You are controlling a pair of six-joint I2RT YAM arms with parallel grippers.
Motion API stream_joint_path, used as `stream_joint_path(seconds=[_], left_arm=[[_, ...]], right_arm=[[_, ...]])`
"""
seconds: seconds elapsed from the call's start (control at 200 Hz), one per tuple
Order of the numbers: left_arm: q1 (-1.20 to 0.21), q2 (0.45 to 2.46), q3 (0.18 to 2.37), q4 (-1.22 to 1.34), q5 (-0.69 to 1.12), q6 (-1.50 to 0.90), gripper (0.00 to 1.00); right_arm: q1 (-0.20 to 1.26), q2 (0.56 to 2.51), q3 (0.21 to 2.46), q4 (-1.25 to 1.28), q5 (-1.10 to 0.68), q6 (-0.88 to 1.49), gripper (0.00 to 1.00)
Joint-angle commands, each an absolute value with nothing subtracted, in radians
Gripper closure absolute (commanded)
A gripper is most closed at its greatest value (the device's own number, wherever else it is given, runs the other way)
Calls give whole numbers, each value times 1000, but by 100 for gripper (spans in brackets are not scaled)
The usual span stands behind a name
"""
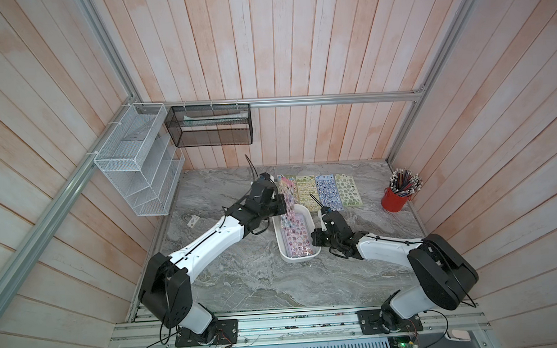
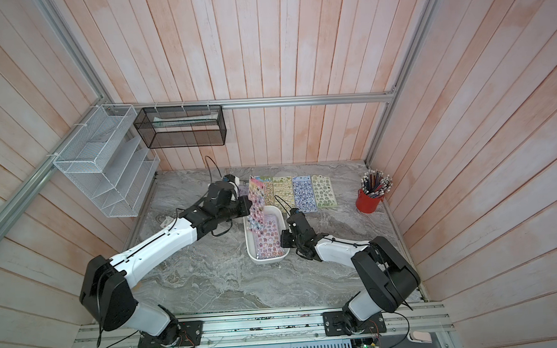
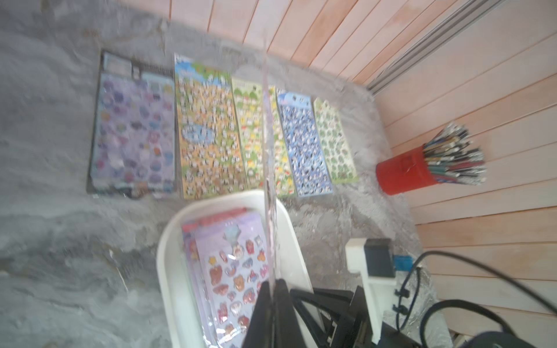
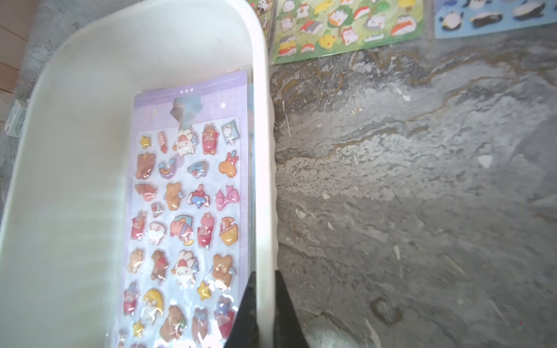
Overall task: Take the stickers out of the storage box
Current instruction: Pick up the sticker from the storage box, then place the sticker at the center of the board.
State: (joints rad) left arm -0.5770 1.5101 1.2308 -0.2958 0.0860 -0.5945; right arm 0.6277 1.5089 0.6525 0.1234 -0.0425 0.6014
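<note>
so the left gripper [image 3: 273, 284] is pinched tight on the edge of one pink sticker sheet [image 1: 287, 193] and has it standing nearly upright over the storage box [image 1: 277, 238]. the right gripper [image 4: 265, 277] is clamped on the tub's side wall, one finger inside and one outside, pinning it to the marble table [image 1: 243, 279]. more stickers are stacked in the tub with a purple sheet [image 4: 187, 195] on top, and a row of laid-out sheets [image 1: 328, 192] sits just behind it.

my take on doing this bit well: lift straight up first. i can't tell if the sheet's lower end is clear of the rim, and a floppy glossy sleeve would probably snag or drag the one under it. the right arm should hold the tub down for that. then carry it slowly, since an edge pinch on slick plastic could slip, and lay it flat beside the row, low end down first, without overlapping a neighbour.
</note>
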Motion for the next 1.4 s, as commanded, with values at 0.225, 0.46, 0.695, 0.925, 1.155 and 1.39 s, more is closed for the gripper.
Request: stream_joint_path(seconds=[0.225,0.46,0.695,0.925,1.155,1.39], left_arm=[[-274,1520,1302,-322,387,-244,100],[-116,1647,1325,-246,482,-153,100],[-30,1859,1428,-244,568,-118,100],[24,2017,1526,-248,598,-85,100],[29,2168,1647,-284,610,-83,100],[21,2242,1704,-294,647,-100,100]], right_arm=[[628,1403,667,49,-64,545,100],[628,1364,676,31,-89,520,100],[627,1361,698,-10,-89,491,100],[625,1361,712,-30,-107,493,100],[615,1377,760,-89,-96,465,100],[606,1383,773,-101,-95,465,100]])
